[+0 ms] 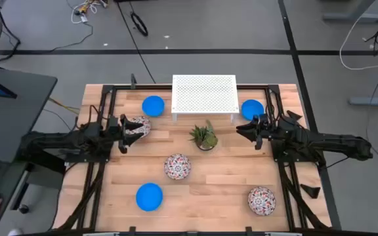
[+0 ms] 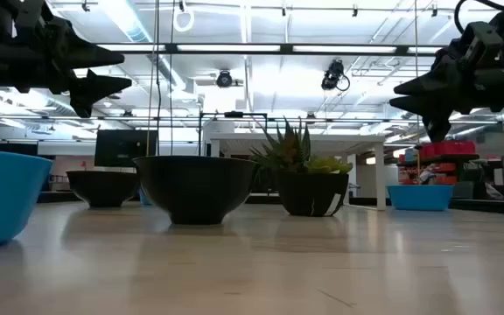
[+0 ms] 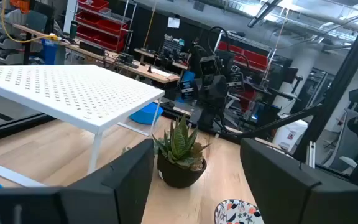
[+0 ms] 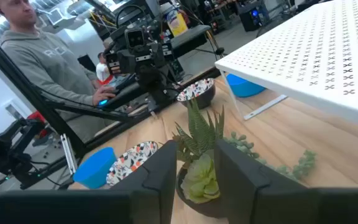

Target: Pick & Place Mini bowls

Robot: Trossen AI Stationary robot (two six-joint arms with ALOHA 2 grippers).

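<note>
Three blue mini bowls sit on the wooden table: far left [image 1: 153, 105], far right [image 1: 252, 109] and near left [image 1: 149, 196]. Three red-patterned mini bowls stand at the left [image 1: 137, 126], in the middle [image 1: 177, 166] and near right [image 1: 262, 200]. My left gripper [image 1: 123, 136] hovers open beside the left patterned bowl, well above the table, as the low view shows [image 2: 116, 83]. My right gripper [image 1: 247, 131] hangs just near of the far-right blue bowl, also raised [image 2: 409, 92], its fingers a little apart with nothing between them [image 4: 196, 171].
A white perforated rack [image 1: 204, 95] stands on legs at the far middle. A small potted plant [image 1: 204, 136] sits between the two grippers. Dark frame rails [image 1: 104, 170] run along both sides of the table. A person [image 4: 48, 56] shows beyond the left side.
</note>
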